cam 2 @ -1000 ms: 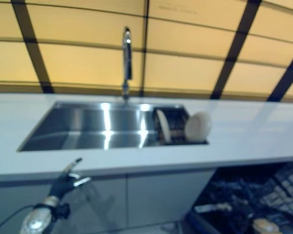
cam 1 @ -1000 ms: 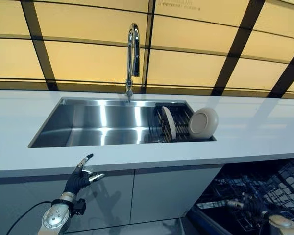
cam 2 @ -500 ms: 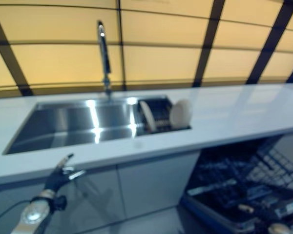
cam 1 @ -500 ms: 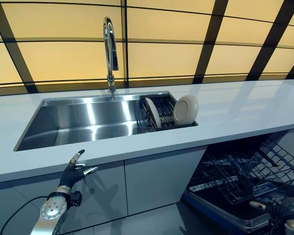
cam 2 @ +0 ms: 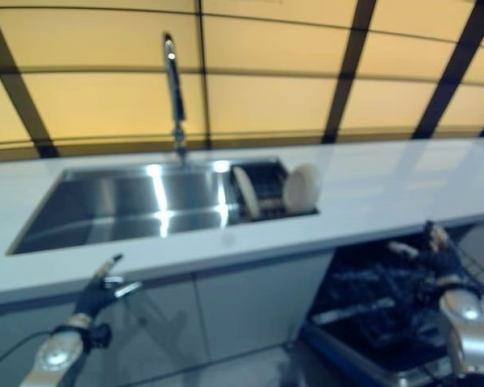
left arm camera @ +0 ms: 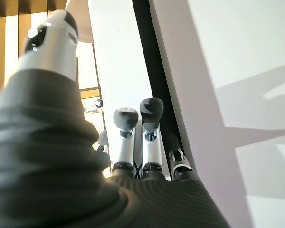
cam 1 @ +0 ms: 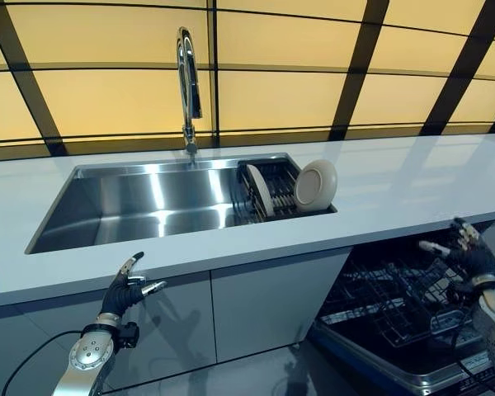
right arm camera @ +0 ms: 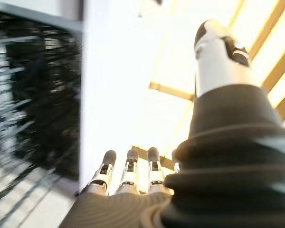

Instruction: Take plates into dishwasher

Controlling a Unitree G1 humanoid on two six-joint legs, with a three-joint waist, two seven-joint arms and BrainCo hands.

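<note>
Right robot hand (cam 1: 469, 252) risen over dishwasher rack (cam 1: 396, 301), empty, fingers straight | plates (cam 1: 315, 185) in sink rack

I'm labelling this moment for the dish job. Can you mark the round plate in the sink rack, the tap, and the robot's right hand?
round plate (cam 1: 316, 185), left eye view, middle of its face.
tap (cam 1: 186, 74), left eye view, upright chrome neck.
right hand (cam 1: 470, 257), left eye view, dark back cover.

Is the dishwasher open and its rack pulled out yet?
Open. The dishwasher door is down and its wire rack sits pulled out below the counter, empty of plates as far as shown.
</note>
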